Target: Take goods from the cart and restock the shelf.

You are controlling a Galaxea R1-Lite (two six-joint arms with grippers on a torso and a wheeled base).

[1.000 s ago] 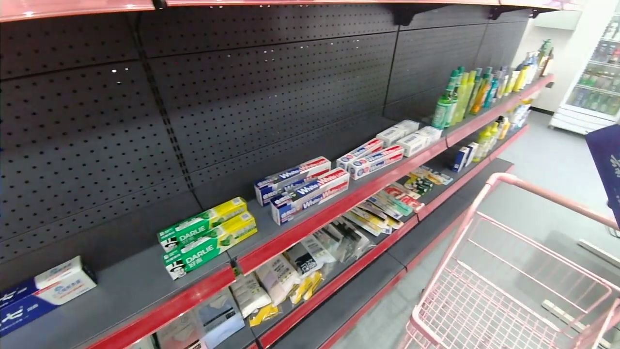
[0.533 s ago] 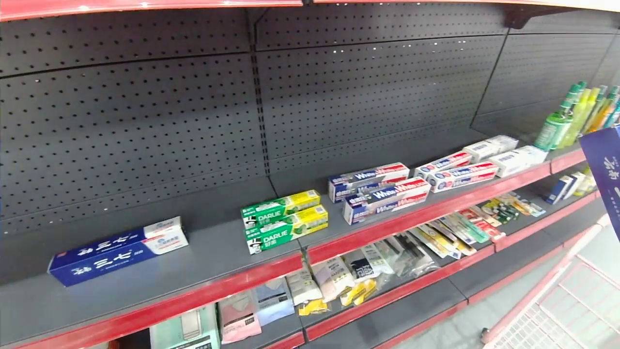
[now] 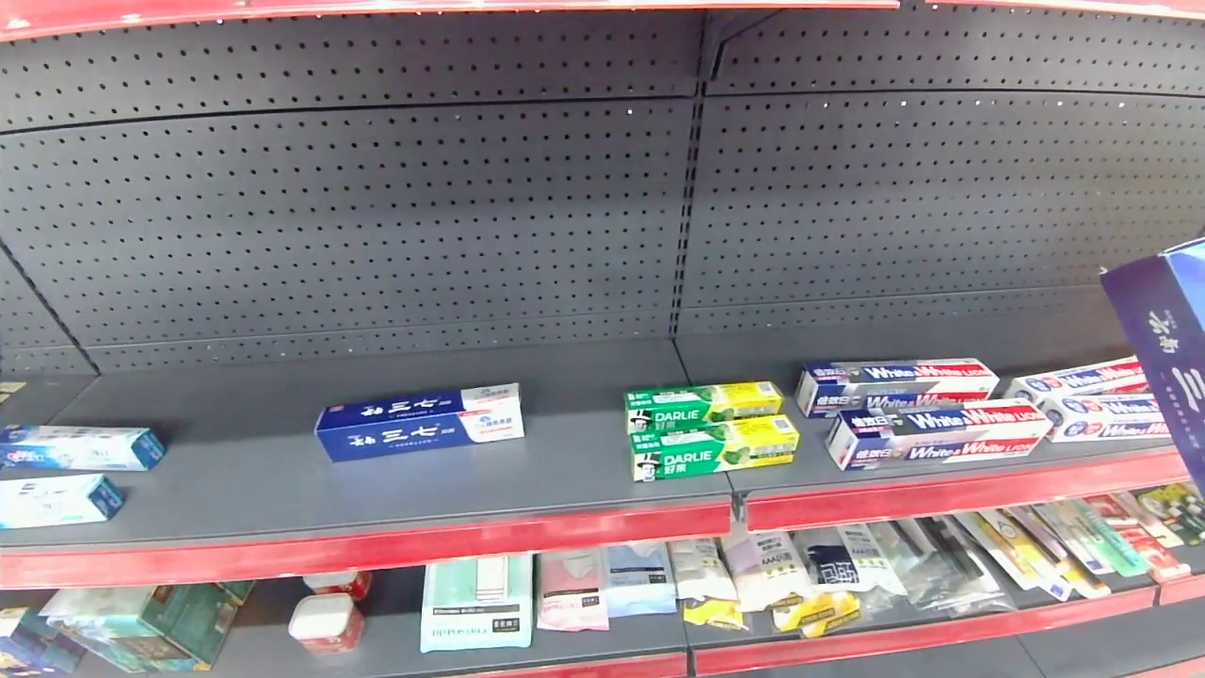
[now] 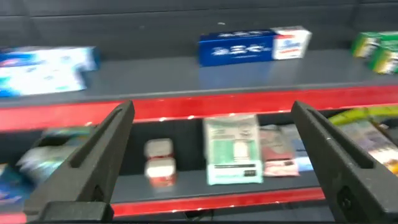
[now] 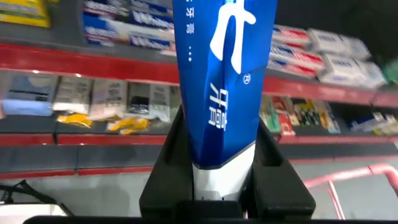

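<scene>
A dark blue toothpaste box [image 3: 1167,339] stands upright at the right edge of the head view, in front of the shelf. My right gripper [image 5: 217,134] is shut on the lower end of this box [image 5: 224,81], one finger on each side. A matching blue box [image 3: 419,421] lies on the grey shelf board [image 3: 282,480], left of centre. My left gripper [image 4: 211,115] is open and holds nothing; it faces the shelf's red front edge, with the matching blue box [image 4: 254,46] beyond it.
Green and yellow boxes [image 3: 711,430] and white boxes with red and blue print [image 3: 932,414] lie right of centre, light blue boxes [image 3: 75,447] at the far left. Bare board lies around the blue box. The lower shelf holds packets and small jars [image 3: 325,621].
The head camera has swung left along the shelf, so the whole picture shifted right and the pink cart left the view. The held blue box stays at the right edge.
</scene>
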